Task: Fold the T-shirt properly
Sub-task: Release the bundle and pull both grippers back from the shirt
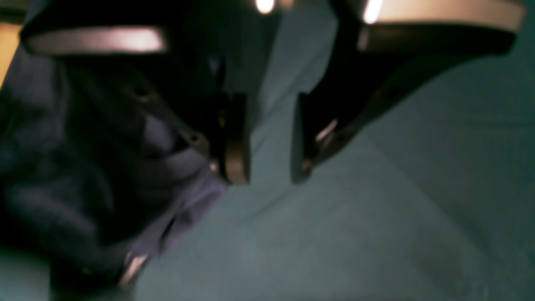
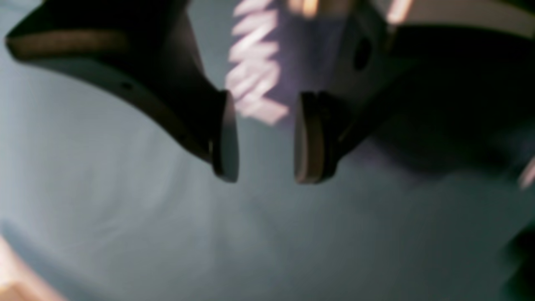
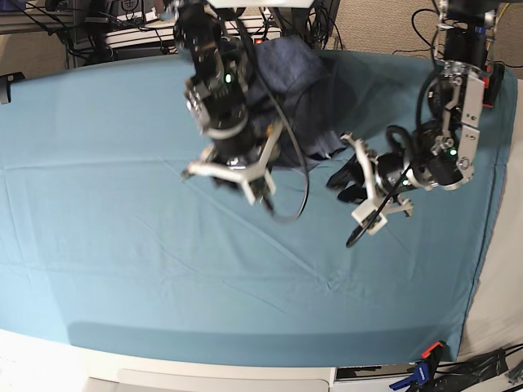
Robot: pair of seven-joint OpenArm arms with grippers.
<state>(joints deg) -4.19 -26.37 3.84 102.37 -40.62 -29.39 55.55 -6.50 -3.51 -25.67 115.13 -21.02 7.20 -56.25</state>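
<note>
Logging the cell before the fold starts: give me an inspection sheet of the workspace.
Surface: teal table cloth, lightly creased.
Job's things: T-shirt bunched at the far edge, unfolded; white lettering shows in the right wrist view.
Clutter: nothing seen.
Grippers: left tool open, holding nothing; right tool open, holding nothing.
Cables: black cable loops off the right arm.
Surroundings: clamp at the near corner; equipment behind the table.

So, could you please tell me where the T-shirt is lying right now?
In the base view the T-shirt lies bunched at the teal table cloth's far edge, behind and between both arms.
</note>
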